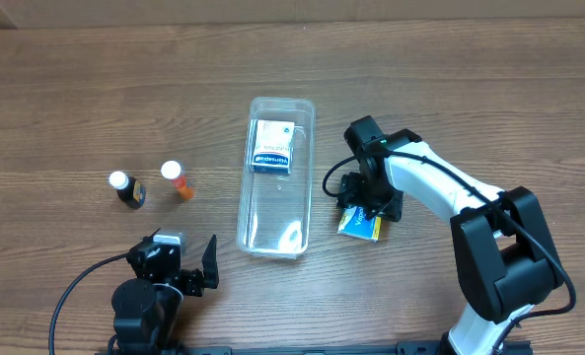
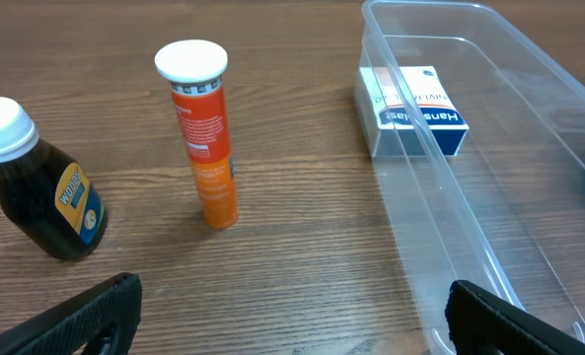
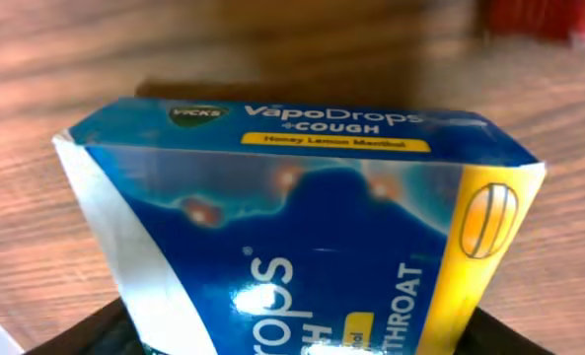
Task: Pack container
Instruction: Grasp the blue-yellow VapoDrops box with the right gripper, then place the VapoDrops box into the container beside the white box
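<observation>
Entry: the left gripper (image 1: 185, 248) (image 2: 292, 318) hung well above the table (image 1: 65, 89) with its jaws wide apart and nothing between them. Ahead of those jaws and slightly to their left stood an orange tube (image 1: 177, 180) (image 2: 205, 138), upright with a white cap. Further left was a dark bottle (image 1: 127, 189) (image 2: 36, 182), also white-capped and clear of the tube. The container (image 1: 272, 212) (image 2: 529, 197) lay ahead and to the right of the left jaws, its long axis running away from them. A white and blue box (image 1: 271, 146) (image 2: 417, 110) lay flat at its far end, and the near end was bare. The right gripper (image 1: 366, 205) was just to the container's right, so the bin lay to the left of its jaws, near but not touching. A blue Vicks VapoDrops box (image 1: 359, 225) (image 3: 302, 227) sat between the right jaws, filling the wrist view. The dark fingers (image 3: 75, 340) showed only at the two lower corners, one at each end of the box. Whether they pressed on the box or merely straddled it could not be told.
</observation>
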